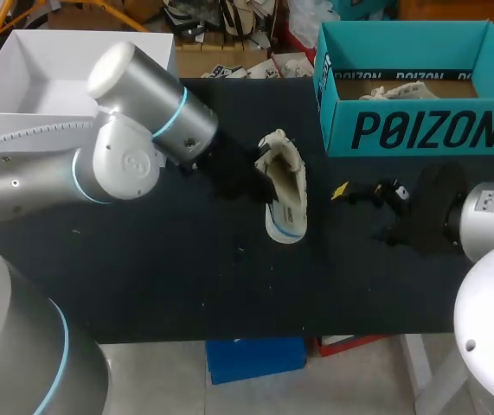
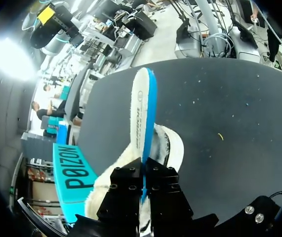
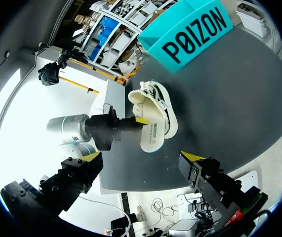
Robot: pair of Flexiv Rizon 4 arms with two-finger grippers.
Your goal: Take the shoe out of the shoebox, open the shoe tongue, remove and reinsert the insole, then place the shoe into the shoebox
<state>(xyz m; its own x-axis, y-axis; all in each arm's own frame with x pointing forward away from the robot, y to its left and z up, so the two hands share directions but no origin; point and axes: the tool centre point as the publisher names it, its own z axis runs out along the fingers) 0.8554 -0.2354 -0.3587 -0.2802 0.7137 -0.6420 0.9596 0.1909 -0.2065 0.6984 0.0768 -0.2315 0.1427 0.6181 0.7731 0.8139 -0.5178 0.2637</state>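
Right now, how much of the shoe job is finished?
Done: the cream fluffy shoe is out of the teal cardboard shoebox. In hand: the left gripper pinches the white blue-edged insole, partly out. Left: seating the insole, boxing the shoe. The right gripper is open.

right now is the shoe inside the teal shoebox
No, the shoe lies on the black table in front of the teal shoebox, while the left gripper pinches its insole.
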